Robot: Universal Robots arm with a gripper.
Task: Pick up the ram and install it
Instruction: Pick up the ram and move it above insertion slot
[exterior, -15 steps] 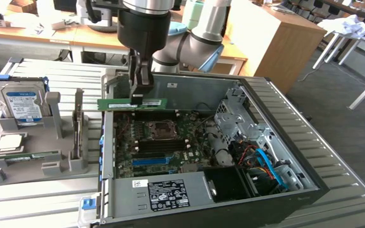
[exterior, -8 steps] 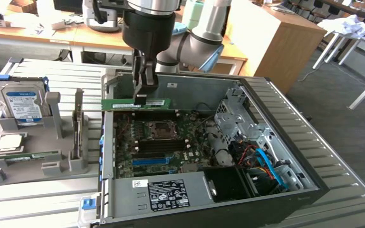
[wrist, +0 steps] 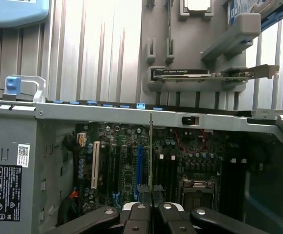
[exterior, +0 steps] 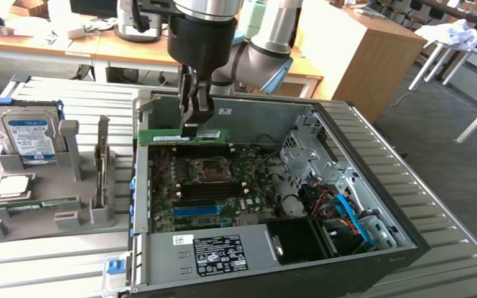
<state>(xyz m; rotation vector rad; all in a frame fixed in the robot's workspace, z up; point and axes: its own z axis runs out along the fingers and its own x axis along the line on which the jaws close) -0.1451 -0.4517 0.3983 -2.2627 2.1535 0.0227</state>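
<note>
We are looking at the hand (exterior: 190,129) closing narrowly on the ram (exterior: 162,137), its two fingers pinching the green stick near the middle of its length. The ram is hanging level and on edge, its long side running along the far wall of the open computer case (exterior: 263,118), and it is sitting above the far part of the motherboard (exterior: 166,169), beyond the CPU socket (exterior: 208,169). It is staying clear of the black memory slots (exterior: 209,190) and of the long blue slot (exterior: 197,210) nearer the front.

In the wrist view we are seeing the ram (wrist: 151,146) edge-on as a thin upright line rising from between the fingertips (wrist: 140,208), with the board's slots spreading out beyond it.

The case is lying on its side toward the desk's edge on the exterior view's right, its power supply (exterior: 222,251) facing the near edge. The slatted metal desk (exterior: 48,267) is also carrying a grey holder (exterior: 56,214) toward its edge on the exterior view's left, and a hard drive (exterior: 28,133) with a blue and white label is standing upright in that holder, well apart from the hand
</note>
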